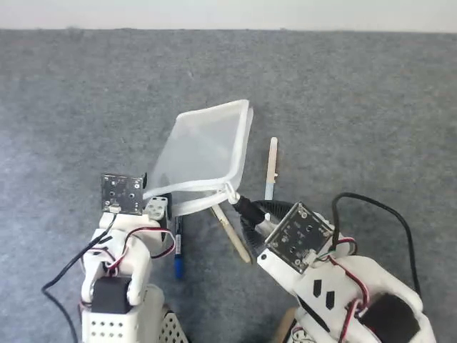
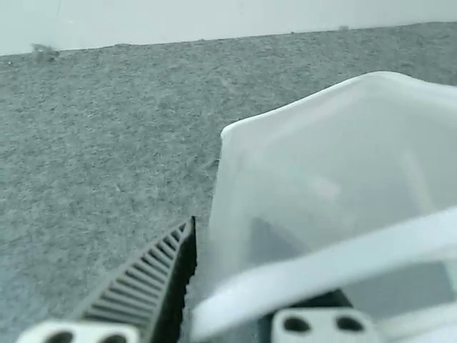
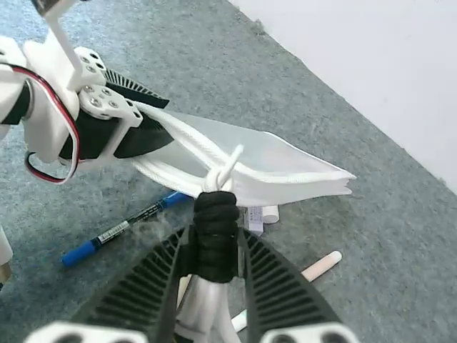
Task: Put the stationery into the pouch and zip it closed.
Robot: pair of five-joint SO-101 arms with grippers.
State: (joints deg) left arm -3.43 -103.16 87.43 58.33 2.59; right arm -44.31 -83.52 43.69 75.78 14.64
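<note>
The pouch (image 1: 207,146) is held over the middle of the table (image 1: 357,93), the left gripper (image 3: 132,125) closing on its zip edge. The right gripper (image 3: 213,241) pinches the black zip pull (image 3: 214,214); a blue pen (image 1: 178,251) lies nearer the front edge

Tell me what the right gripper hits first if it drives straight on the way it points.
The right gripper, shut on the black pull, points at the pouch at its near corner. Straight on it would probably meet the white cord knot first, then the pouch itself; depth is hard to judge.
</note>
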